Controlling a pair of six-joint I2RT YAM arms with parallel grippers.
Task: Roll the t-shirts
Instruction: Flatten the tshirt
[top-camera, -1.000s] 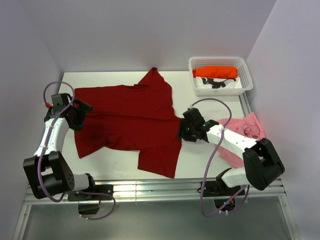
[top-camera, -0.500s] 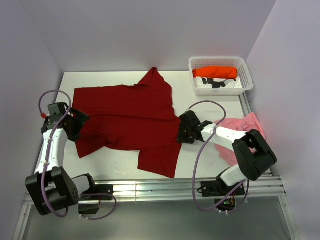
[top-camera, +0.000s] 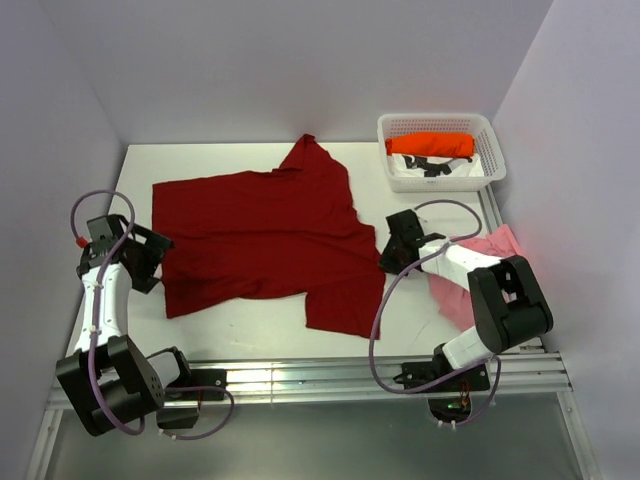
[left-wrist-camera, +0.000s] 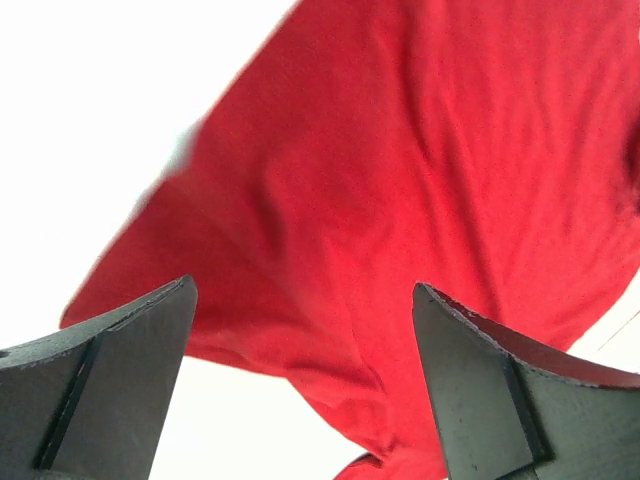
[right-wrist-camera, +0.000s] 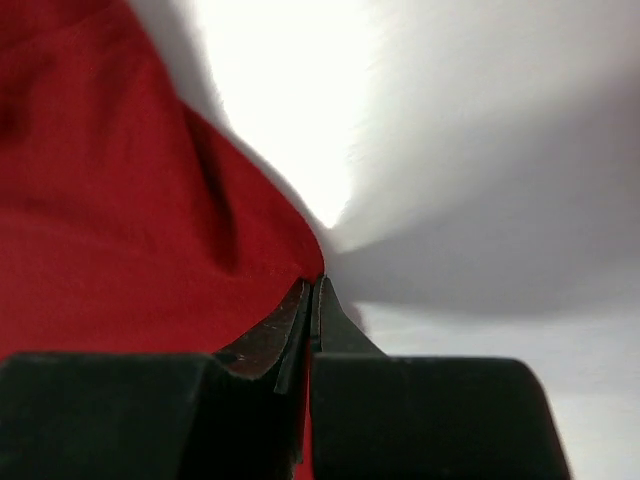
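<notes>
From above, we see the dark red t-shirt (top-camera: 265, 235) lying open and nearly flat across the middle of the counter (top-camera: 250, 322). One sleeve points to the far edge and a flap hangs toward the near edge; no part of it is rolled. The orange t-shirt (top-camera: 430, 145) sits as a tight bundle in the white basket (top-camera: 495, 168) at the far right corner, so we judge that one finished. The pale pink t-shirt (top-camera: 500, 248) is crumpled at the right edge, partly under the right arm, and looks untouched. The left tool (top-camera: 148, 258) hovers by the red shirt's left edge. The right tool (top-camera: 392, 256) is at its right edge.

In the left wrist view, the left tool (left-wrist-camera: 300, 290) has its jaws wide apart with nothing between them. The dark red t-shirt (left-wrist-camera: 400, 180) is spread below them and bare counter (left-wrist-camera: 100, 100) shows beside it.

In the right wrist view, the right tool (right-wrist-camera: 312, 300) has its jaws pressed together. A corner of the dark red t-shirt (right-wrist-camera: 120, 230) runs straight into the tips, so we take it to be pinching the hem.

By our reckoning two shirts of four are done. The red one is at the spreading and straightening stage, with the rolling itself not yet begun, and the pink one is left entirely.
</notes>
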